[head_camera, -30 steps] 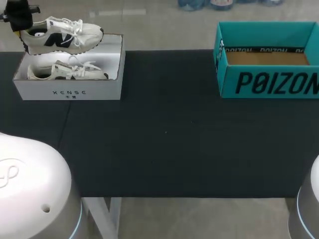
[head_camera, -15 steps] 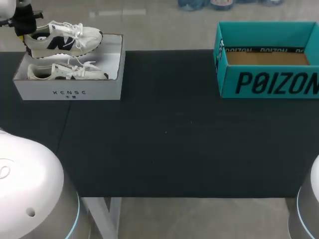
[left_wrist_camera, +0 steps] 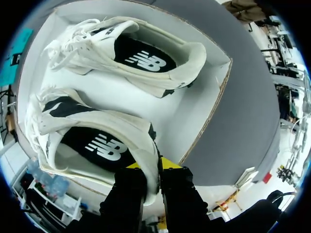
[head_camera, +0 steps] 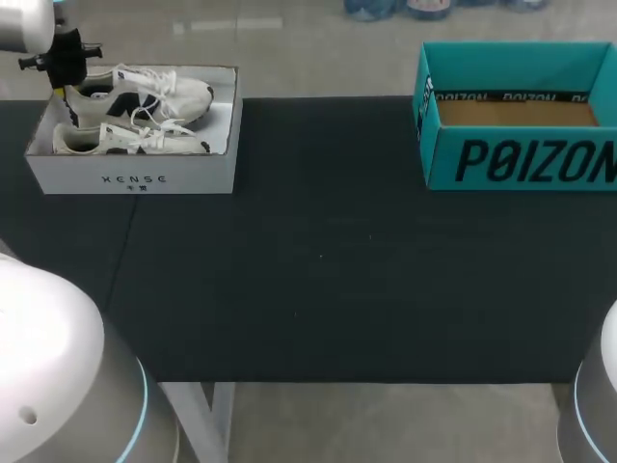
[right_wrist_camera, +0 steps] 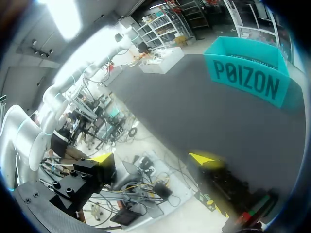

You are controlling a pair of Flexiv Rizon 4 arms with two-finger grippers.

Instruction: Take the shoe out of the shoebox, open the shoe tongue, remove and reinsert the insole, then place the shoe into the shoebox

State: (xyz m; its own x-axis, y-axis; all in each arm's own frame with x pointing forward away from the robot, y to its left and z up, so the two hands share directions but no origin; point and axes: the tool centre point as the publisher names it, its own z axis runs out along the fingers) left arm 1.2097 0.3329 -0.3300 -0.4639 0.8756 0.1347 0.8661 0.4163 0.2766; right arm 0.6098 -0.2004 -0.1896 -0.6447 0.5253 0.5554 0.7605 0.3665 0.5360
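The shoe (left_wrist_camera: 92,145) hangs by its heel, pinched in the left tool (left_wrist_camera: 154,167), low in the white shoebox (head_camera: 135,178) at the counter's far left corner, beside its mate (head_camera: 130,140). This is probably the final set-down, so the next move is to settle the shoe flat and let go. The right tool (right_wrist_camera: 155,160) is spread.

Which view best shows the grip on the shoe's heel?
Left wrist view: the jaws pinch the held shoe at its heel collar, close. Head view shows it small over the white shoebox, grip unclear. Right wrist view: shoe not discernible.
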